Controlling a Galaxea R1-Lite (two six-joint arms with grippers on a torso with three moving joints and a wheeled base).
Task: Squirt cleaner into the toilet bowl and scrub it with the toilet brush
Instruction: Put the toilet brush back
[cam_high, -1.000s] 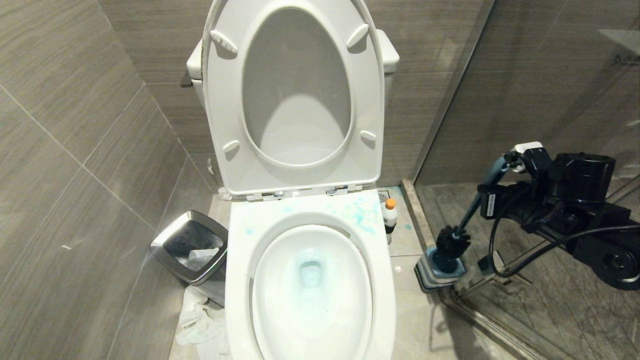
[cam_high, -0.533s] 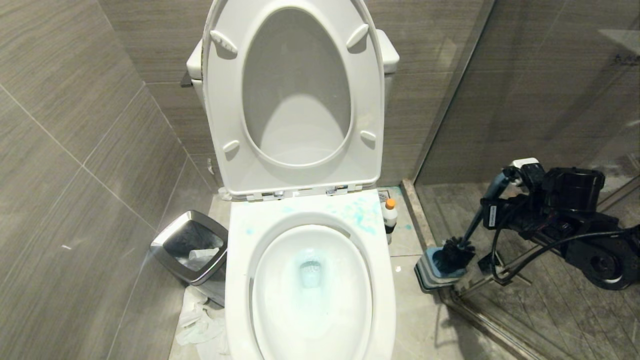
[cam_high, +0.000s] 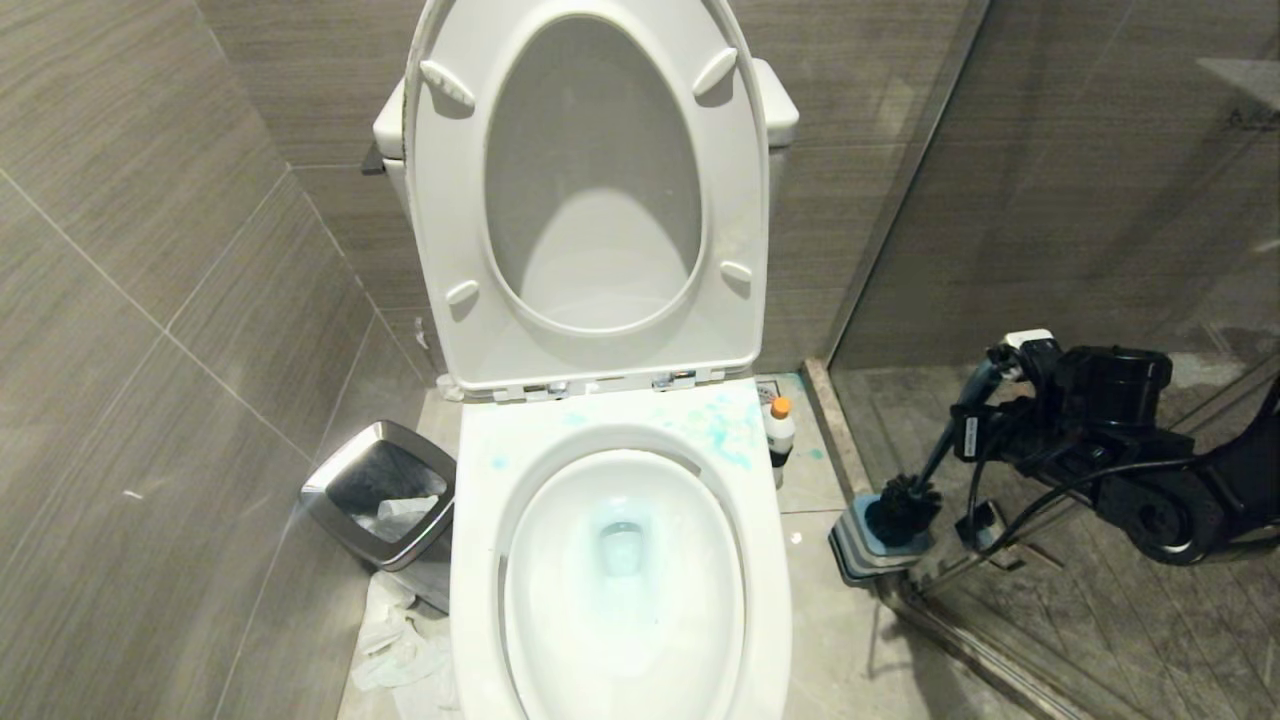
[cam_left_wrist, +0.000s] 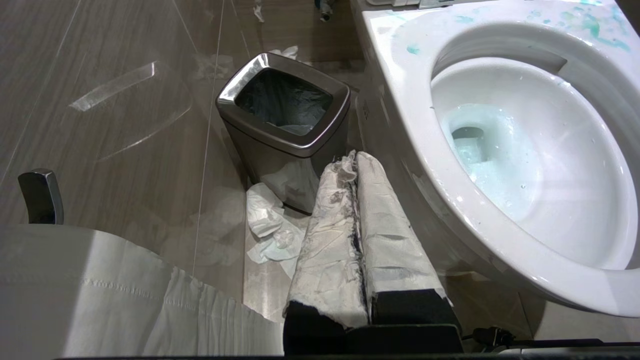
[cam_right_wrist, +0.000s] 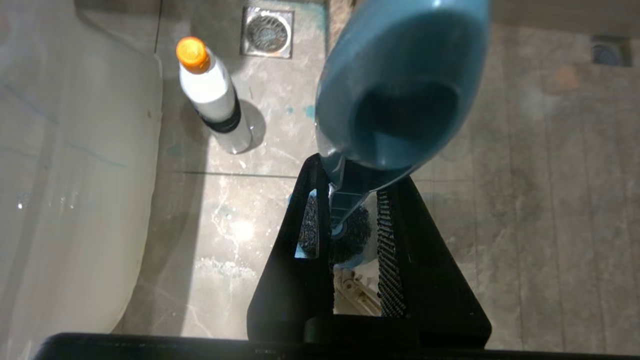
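Standing at three o'clock of the one toilet bowl (cam_high: 620, 560), one cleaner (cam_high: 780, 428) waits. Right gripper (cam_right_wrist: 350, 220) clamps one toilet brush (cam_high: 935, 465); left gripper (cam_left_wrist: 356, 200) is closed, empty.

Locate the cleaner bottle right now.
Head view: the cleaner bottle stands upright on the floor just right of the toilet bowl, near its back corner, left of the brush holder; the floor drain lies just behind it.

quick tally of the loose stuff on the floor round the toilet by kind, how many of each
cleaner bottle: 1
toilet brush: 1
brush holder: 1
waste bin: 1
crumpled tissue pile: 1
total: 5
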